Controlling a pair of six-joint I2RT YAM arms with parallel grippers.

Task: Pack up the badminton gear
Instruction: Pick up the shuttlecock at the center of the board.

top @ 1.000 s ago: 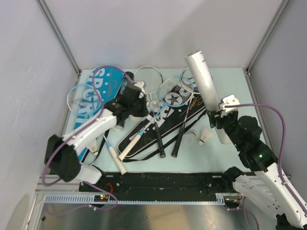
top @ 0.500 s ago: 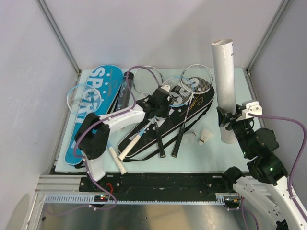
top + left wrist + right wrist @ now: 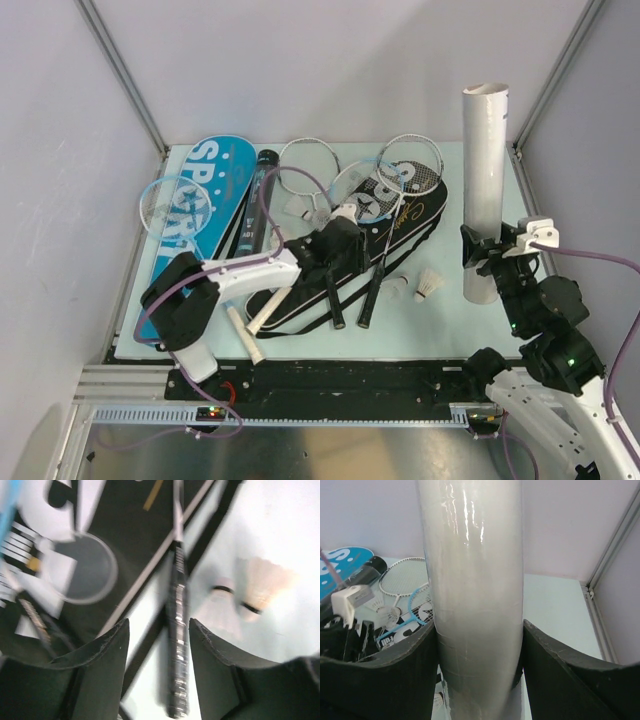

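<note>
Gripping upright white tube point(image 3: 483, 190), right tool point(image 3: 490, 252); left tool point(image 3: 158, 630) agape over pale mat point(image 3: 470, 330), grey walls point(image 3: 330, 60) around.

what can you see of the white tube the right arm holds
The white tube is a long, plain, glossy cylinder, card or plastic by its look, with faint seams. It stands upright at the table's right side, top end seemingly open, the right gripper clamped on its lower part. Whether its foot touches the table is unclear.
</note>
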